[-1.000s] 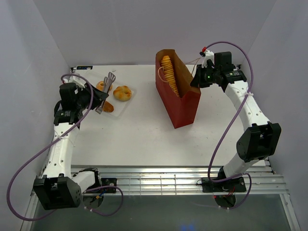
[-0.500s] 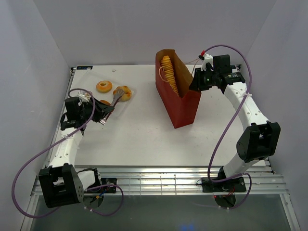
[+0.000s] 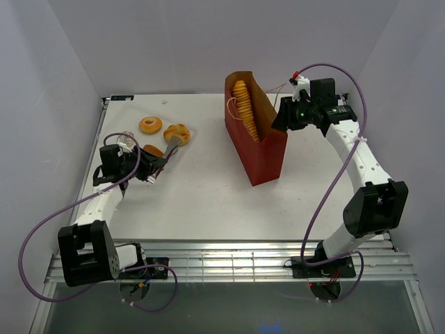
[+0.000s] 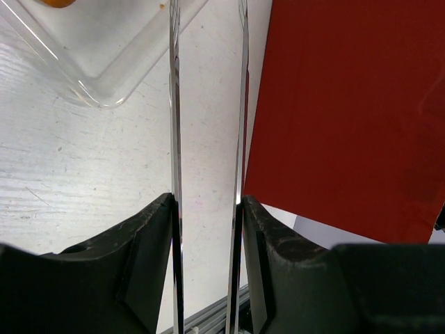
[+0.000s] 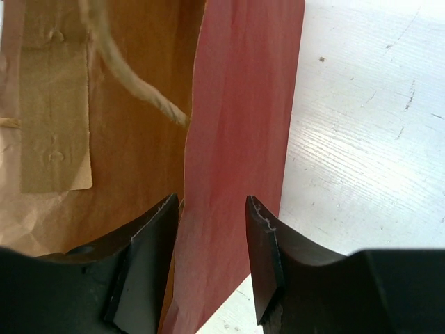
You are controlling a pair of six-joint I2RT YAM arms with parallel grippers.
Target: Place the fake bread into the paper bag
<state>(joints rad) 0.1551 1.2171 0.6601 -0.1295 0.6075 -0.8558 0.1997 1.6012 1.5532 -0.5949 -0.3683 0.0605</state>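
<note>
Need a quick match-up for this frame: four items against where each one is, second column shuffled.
Items:
1. ridged loaf
2. ring doughnut
3. tongs
4. paper bag

Places:
A. clamped in the left gripper
B. one wall between the open fingers of the right gripper
C. lying loose, left of the bag
D. sticking up inside the bag

Pairs: 1-D, 2-C, 3-A, 4-B

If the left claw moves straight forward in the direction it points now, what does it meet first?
Probably the round golden-brown bun. The long metal tongs clamped in the left claw lead the way, and their tips look close to it from above. Depth is unclear.
</note>
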